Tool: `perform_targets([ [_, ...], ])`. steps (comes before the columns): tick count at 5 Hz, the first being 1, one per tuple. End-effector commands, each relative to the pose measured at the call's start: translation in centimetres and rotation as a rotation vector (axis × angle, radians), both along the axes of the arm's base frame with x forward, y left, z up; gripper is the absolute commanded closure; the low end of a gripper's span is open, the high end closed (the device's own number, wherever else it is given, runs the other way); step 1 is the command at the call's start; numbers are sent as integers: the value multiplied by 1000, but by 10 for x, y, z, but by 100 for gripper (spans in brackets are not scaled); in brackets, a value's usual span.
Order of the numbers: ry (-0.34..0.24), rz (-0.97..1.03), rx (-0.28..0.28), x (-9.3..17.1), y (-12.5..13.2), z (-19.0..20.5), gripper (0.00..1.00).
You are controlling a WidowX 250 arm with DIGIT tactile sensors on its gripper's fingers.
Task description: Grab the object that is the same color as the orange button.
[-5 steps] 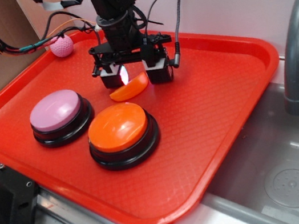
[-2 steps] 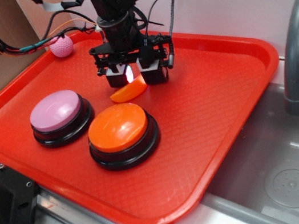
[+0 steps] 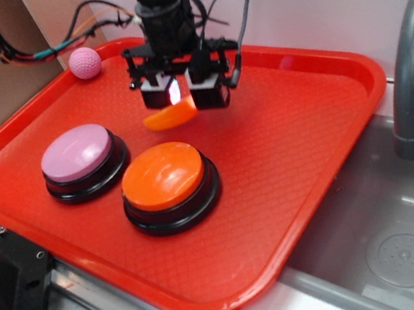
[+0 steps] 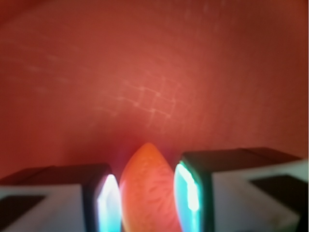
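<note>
Gripper (image 3: 181, 95) clamped on orange wedge (image 3: 169, 117), wedge pinched between both fingers (image 4: 193, 191), held above red tray (image 3: 309, 145). Orange button (image 3: 168, 179) just in front of wedge; lilac button (image 3: 81, 157) beside orange button; pink ball (image 3: 84, 63) behind, at tray's far corner.

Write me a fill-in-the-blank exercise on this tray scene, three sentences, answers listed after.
1. The gripper is shut on the ____ wedge.
2. The orange button stands beside a ____ button on the red tray.
3. The pink ball lies at the tray's far ____ corner as the exterior view shows it.

Answers: orange; lilac; left
</note>
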State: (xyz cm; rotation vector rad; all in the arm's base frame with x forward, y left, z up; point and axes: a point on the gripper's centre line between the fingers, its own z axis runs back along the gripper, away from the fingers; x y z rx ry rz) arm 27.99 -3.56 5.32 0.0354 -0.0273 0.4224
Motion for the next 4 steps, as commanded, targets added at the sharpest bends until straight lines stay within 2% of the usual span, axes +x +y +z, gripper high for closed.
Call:
perform_targets([
  [1,-122,-160,-41,3,-22,96,100],
  [2,-125,-180,-94,-6,-26,125,100],
  [3,-168,-170,-112,-18,-26,151,100],
  [4,-149,-164,-100,-16,-21,148,100],
])
